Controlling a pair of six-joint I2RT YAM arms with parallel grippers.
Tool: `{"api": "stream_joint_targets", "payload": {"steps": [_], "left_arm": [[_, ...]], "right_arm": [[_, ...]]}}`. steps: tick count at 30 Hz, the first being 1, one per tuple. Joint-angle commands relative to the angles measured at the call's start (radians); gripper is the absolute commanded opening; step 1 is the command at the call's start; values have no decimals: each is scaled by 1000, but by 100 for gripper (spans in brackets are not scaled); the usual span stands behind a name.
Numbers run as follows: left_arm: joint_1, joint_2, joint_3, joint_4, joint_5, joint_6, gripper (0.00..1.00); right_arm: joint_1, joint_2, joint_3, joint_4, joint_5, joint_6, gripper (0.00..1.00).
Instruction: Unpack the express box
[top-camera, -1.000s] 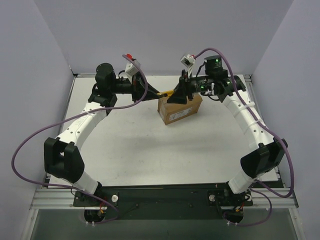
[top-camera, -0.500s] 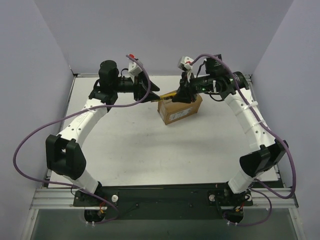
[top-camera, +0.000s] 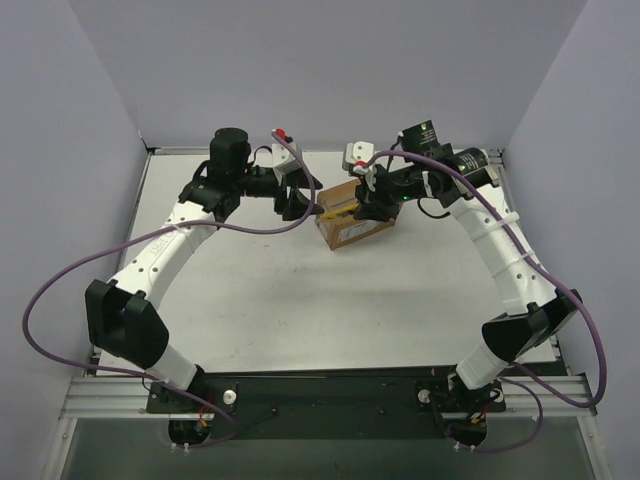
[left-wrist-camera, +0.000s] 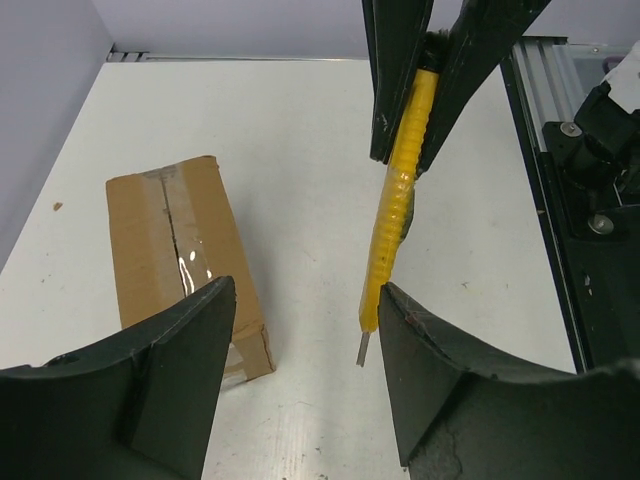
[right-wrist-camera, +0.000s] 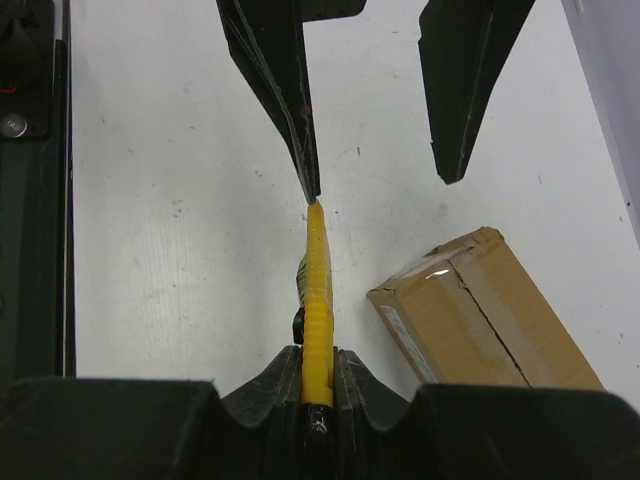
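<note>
The express box (top-camera: 362, 226) is a brown carton lying at the back middle of the white table, flaps down, with a dark line along its taped seam (left-wrist-camera: 172, 232). A yellow utility knife (top-camera: 338, 209) hangs above the table in front of the box's left part, a short blade (left-wrist-camera: 362, 350) out at one end. My right gripper (right-wrist-camera: 318, 355) is shut on the knife's handle (right-wrist-camera: 317, 300). My left gripper (left-wrist-camera: 305, 290) stands open, with the knife's blade end close to its right finger (left-wrist-camera: 430, 350). The box (right-wrist-camera: 490, 310) lies beside both grippers, touched by neither.
A black rail (left-wrist-camera: 570, 200) with bolts runs along the table's front edge. Purple walls close the table on three sides. Purple cables (top-camera: 60, 290) loop off both arms. A white label (top-camera: 358, 232) faces the front of the box.
The knife has passed from the left gripper to the right. The left jaws opened and let go, the right jaws closed on the handle, and both wrists shifted nearer the box.
</note>
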Motion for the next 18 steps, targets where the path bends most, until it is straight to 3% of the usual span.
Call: {"api": "stream_joint_targets", "payload": {"steps": [1,8,16,18], "left_arm": [[-3,21,42,-39,34,46,68],[-3,44,60,-70,50,67,60],[-3,59,72,-73,76,78,44],[-5,72,83,-79,87,77,33]], "right_arm": [[16,4,69,-9,16,-9,0],[16,42,113,37,12,65,0],[33,39,90,41,10,48,0],[33,44,91,44,6,53,0]]}}
